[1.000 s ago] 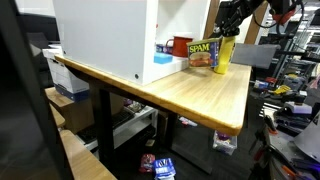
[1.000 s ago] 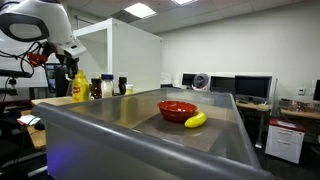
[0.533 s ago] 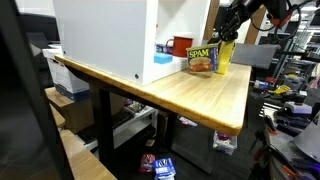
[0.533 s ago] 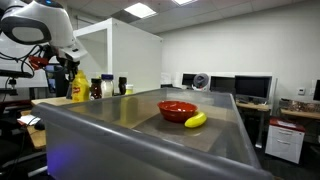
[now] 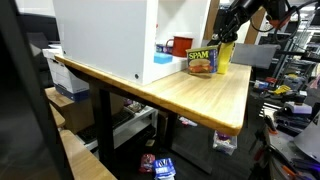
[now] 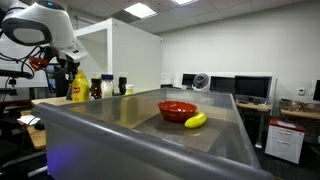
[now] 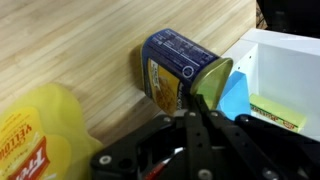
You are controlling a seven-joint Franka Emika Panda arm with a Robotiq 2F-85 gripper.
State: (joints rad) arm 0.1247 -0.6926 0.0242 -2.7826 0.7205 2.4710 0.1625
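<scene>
My gripper [image 7: 191,108] is shut with probably something thin between its jaws. It hovers just above a blue and yellow Spam can [image 7: 175,68] that stands on the wooden table. A yellow mustard bottle [image 7: 35,135] stands close beside it. In an exterior view the gripper [image 5: 222,28] hangs over the Spam can [image 5: 203,60] and the mustard bottle [image 5: 223,55], near the white shelf box [image 5: 110,40]. In an exterior view the gripper [image 6: 63,62] sits above the mustard bottle [image 6: 78,88].
A red mug [image 5: 181,45] and a blue item [image 5: 164,56] sit in the white box's opening. A red bowl [image 6: 177,109] and a banana [image 6: 195,120] lie on a separate grey surface. Dark jars [image 6: 107,87] stand by the bottle. The table edge [image 5: 205,122] is near.
The arm has shifted only slightly above the can and bottle. The gripper has stayed shut.
</scene>
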